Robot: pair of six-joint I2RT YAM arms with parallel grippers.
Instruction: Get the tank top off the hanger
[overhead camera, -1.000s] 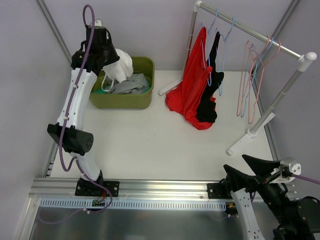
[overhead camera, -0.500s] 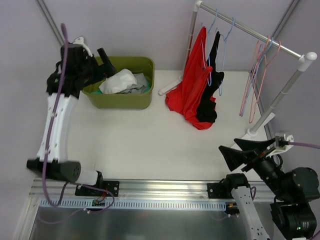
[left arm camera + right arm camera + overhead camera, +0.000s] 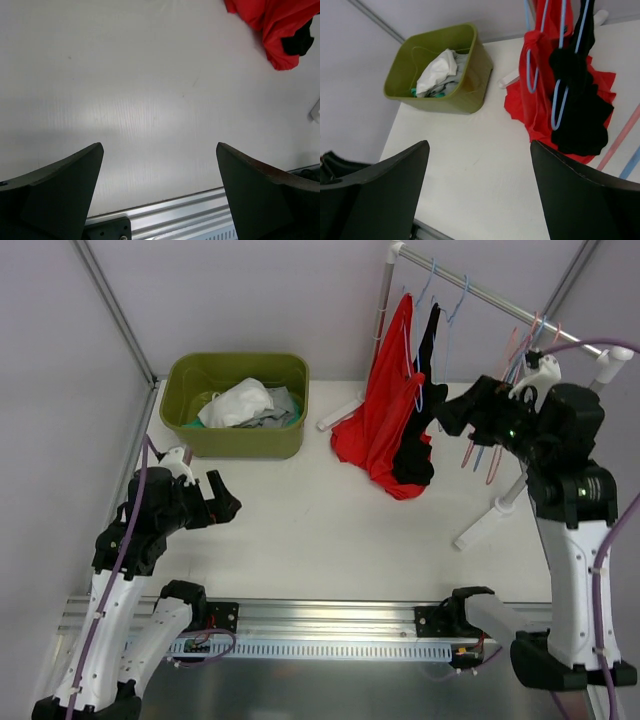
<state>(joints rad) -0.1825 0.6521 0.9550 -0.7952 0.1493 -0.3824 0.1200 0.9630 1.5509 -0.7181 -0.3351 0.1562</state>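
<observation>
Two tank tops hang from the rack (image 3: 500, 305) on blue hangers (image 3: 559, 100): a red tank top (image 3: 375, 425) and a black tank top (image 3: 428, 405) just to its right, both drooping onto the table. My right gripper (image 3: 447, 418) is raised beside the black one, open and apart from it. In the right wrist view the red top (image 3: 535, 95) and black top (image 3: 580, 115) lie beyond the open right gripper (image 3: 479, 144). My left gripper (image 3: 226, 500) is low at the near left, open and empty. In its wrist view the left gripper (image 3: 159, 146) faces bare table.
A green bin (image 3: 240, 445) at the back left holds a white garment (image 3: 237, 400) on grey clothes. Empty pink and blue hangers (image 3: 497, 420) hang further right on the rack, behind my right arm. The rack's white foot (image 3: 490, 520) rests on the table at right.
The left gripper opened and let the white garment drop into the bin, then drew back to the near left. The right arm rose from the near right up to the rack.
</observation>
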